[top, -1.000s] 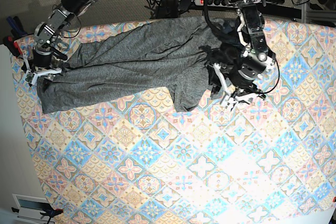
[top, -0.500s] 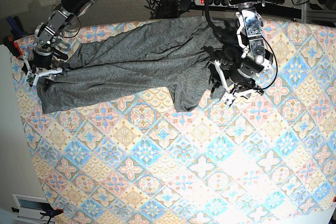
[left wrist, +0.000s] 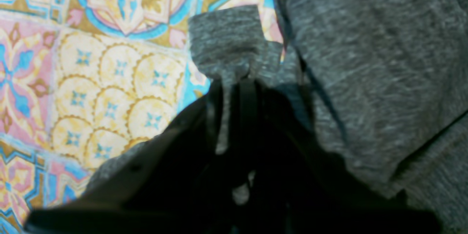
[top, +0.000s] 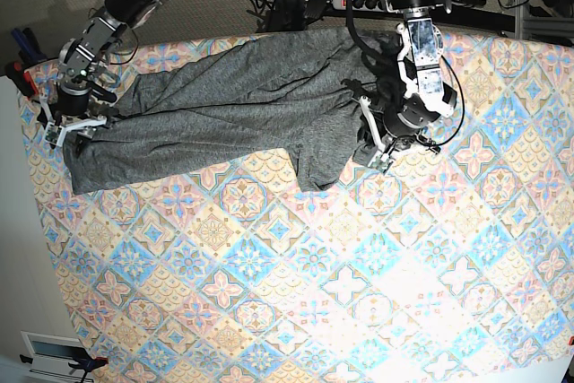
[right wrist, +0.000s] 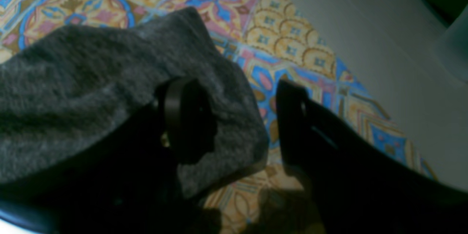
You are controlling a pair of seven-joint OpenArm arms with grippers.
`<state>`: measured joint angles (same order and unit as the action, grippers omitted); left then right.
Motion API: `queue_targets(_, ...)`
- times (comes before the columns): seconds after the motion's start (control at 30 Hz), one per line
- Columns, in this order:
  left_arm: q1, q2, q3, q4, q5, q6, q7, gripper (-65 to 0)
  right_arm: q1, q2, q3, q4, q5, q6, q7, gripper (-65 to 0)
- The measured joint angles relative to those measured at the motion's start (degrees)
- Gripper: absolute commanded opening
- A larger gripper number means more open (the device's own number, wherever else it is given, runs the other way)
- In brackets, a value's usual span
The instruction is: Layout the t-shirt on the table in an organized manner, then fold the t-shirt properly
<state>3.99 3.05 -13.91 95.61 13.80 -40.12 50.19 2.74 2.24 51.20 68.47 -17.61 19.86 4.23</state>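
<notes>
On the table, the left end effector pinches the t-shirt; the right end effector gapes over its hem.

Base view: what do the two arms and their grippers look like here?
Both arms are black and silver-grey jointed segments with loose black cables. The left gripper and right gripper carry whitish finger parts; in the wrist views their fingers look plain black.
</notes>
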Motion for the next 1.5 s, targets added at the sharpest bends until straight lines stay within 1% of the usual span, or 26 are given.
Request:
queue_targets(0.1,0.3,0.2,-0.3,2.7,0.1,-0.4,0.8,-59.1,0.0,0.0,0.0,0.0,0.0,0.0,0.0,-32.9)
queue_targets(0.23,0.3,0.4,-0.2,11.9,-0.3,0.0,0.1,-59.1,0.0,0.0,0.0,0.0,0.0,0.0,0.1,-33.0)
queue_targets(0.3,0.1,1.5,-0.3,14.6,-0.3,0.0,0.2,-59.1,0.0,0.0,0.0,0.0,0.0,0.0,0.0,-33.0)
queue_targets(0.43,0.2,2.3,0.5,16.7,-0.3,0.0,0.4,-59.0,0.0,0.0,0.0,0.0,0.0,0.0,0.0,-33.0)
queue_targets(0.5,0.2,2.5,2.1,16.7,-0.1,0.0,0.9,-59.0,0.0,0.0,0.0,0.0,0.0,0.0,0.0,-33.0)
queue_targets(0.6,0.4,2.5,7.2,16.7,0.0,0.0,0.9,-59.1,0.0,0.0,0.0,0.0,0.0,0.0,0.2,-33.0)
queue_targets(0.67,0.3,2.6,12.7,16.7,0.0,-0.2,1.0,-59.1,0.0,0.0,0.0,0.0,0.0,0.0,0.0,-33.0)
queue_targets(0.77,-1.3,5.7,19.0,16.7,0.6,-0.2,1.1,-59.0,0.0,0.0,0.0,0.0,0.0,0.0,0.2,-33.0)
queue_targets(0.83,-4.1,5.8,22.4,16.7,-0.6,-0.5,1.4,-59.0,0.0,0.0,0.0,0.0,0.0,0.0,0.0,-33.0)
queue_targets(0.93,-8.9,5.3,29.6,16.8,1.0,0.2,6.5,-59.0,0.0,0.0,0.0,0.0,0.0,0.0,0.2,-33.0)
queue_targets(1.03,-12.0,5.1,37.6,16.8,0.2,0.0,6.9,-58.9,0.0,0.0,0.1,0.0,0.0,0.0,0.1,-33.0)
queue_targets(1.13,-13.3,5.5,44.8,16.8,-0.7,-0.4,5.9,-58.9,0.0,-0.1,0.0,0.0,0.0,0.0,0.1,-33.0)
queue_targets(1.2,-13.4,5.6,47.6,15.9,-0.9,-0.4,4.3,-58.9,-0.1,0.0,0.0,0.0,0.0,0.0,0.1,-33.0)
queue_targets(1.43,-13.5,4.9,52.8,13.2,-0.3,-0.2,3.7,-58.9,-0.1,-0.2,0.0,0.0,0.0,0.0,0.2,-33.0)
queue_targets(1.5,-13.5,4.9,55.1,13.2,-0.3,-0.2,0.8,-58.9,-0.1,-0.2,0.1,0.0,0.0,0.0,0.2,-33.0)
